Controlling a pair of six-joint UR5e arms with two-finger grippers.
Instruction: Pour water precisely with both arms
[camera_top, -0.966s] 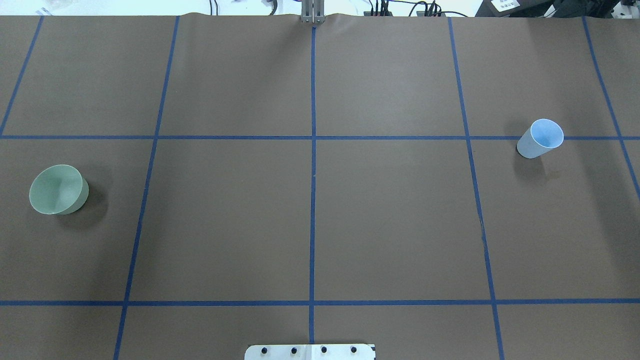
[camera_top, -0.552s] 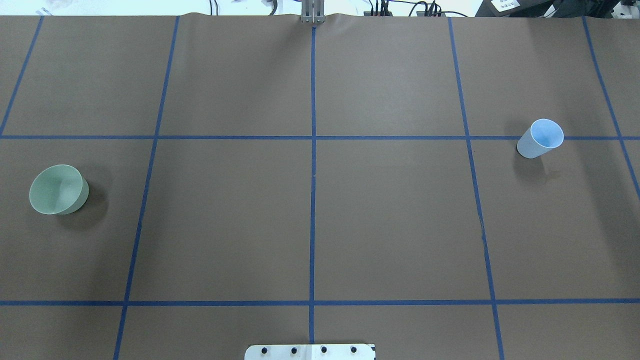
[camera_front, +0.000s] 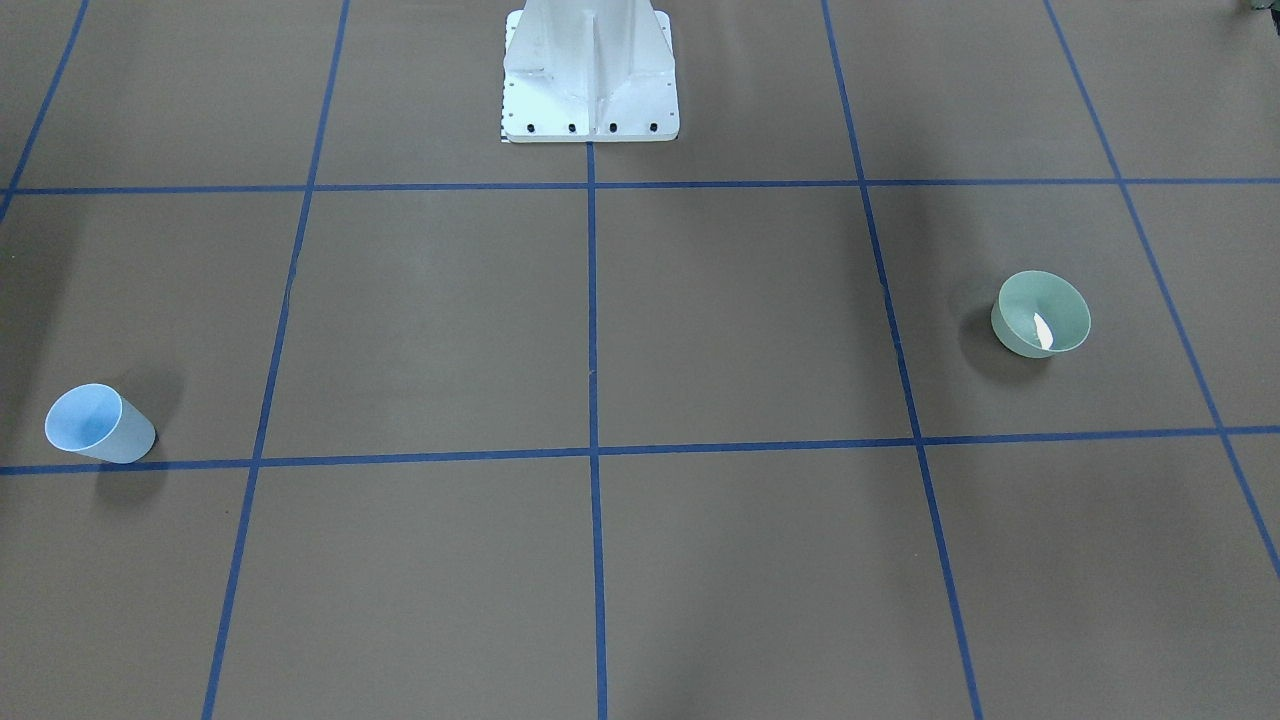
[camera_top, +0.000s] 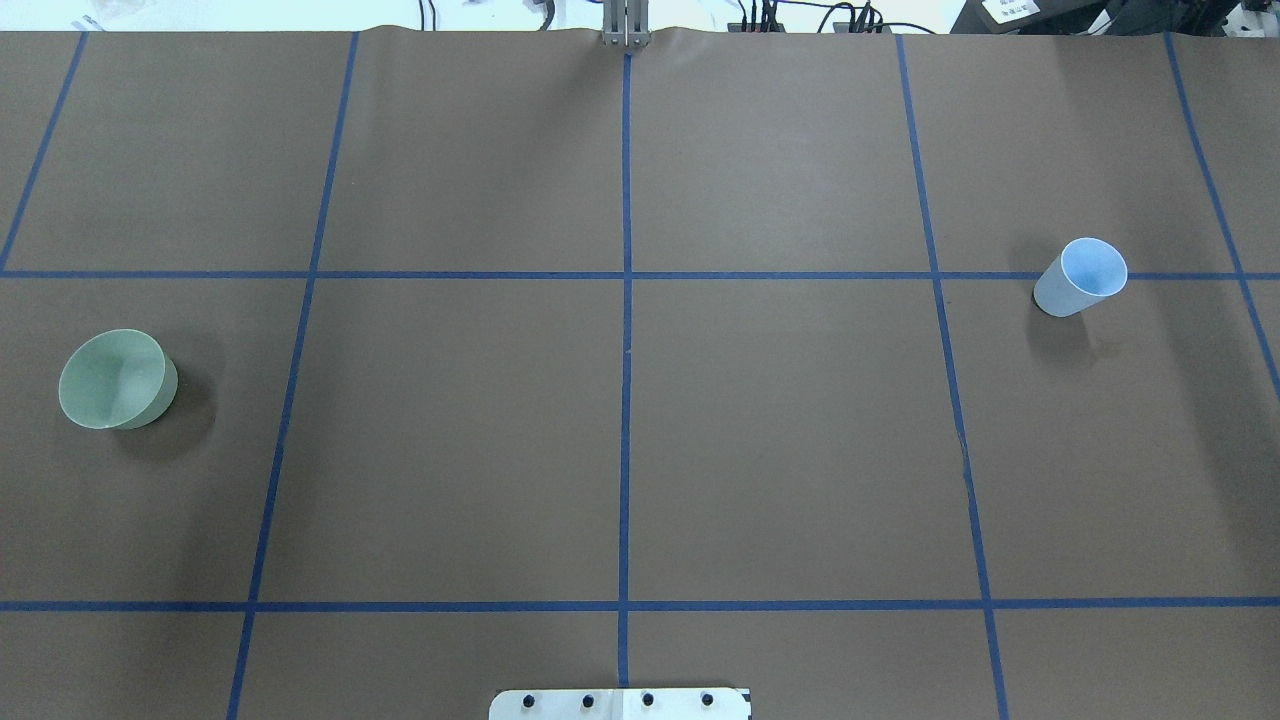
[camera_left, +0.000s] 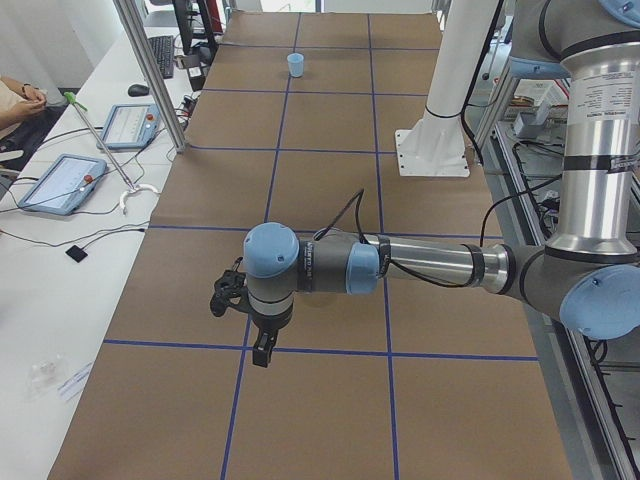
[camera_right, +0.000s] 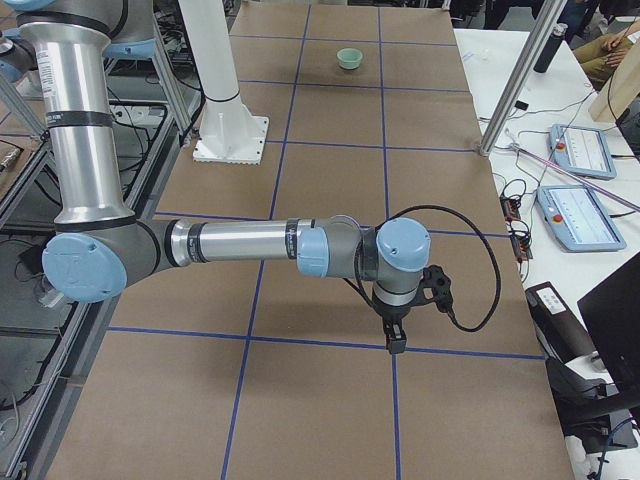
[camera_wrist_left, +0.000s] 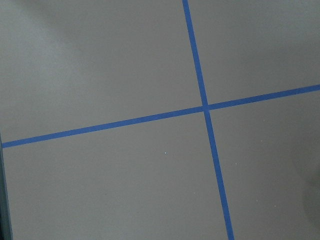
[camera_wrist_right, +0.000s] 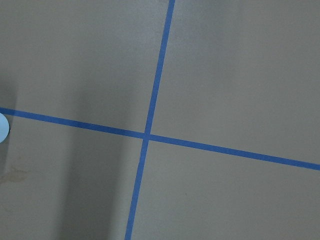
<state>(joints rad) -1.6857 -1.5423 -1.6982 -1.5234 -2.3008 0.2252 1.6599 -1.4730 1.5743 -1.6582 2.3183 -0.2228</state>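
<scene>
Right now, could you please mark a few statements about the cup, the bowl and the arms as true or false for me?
1. The green bowl stands on the robot's left side of the table. True.
2. The blue cup lies tipped over on its side. False: it stands upright with its mouth up.
3. The cup and the bowl touch each other. False: they stand far apart, near opposite ends of the table.
4. Neither vessel is being held. True: both stand free on the table.
5. Both arms show in the overhead view. False: the left arm and the right arm show only in the side views.
</scene>
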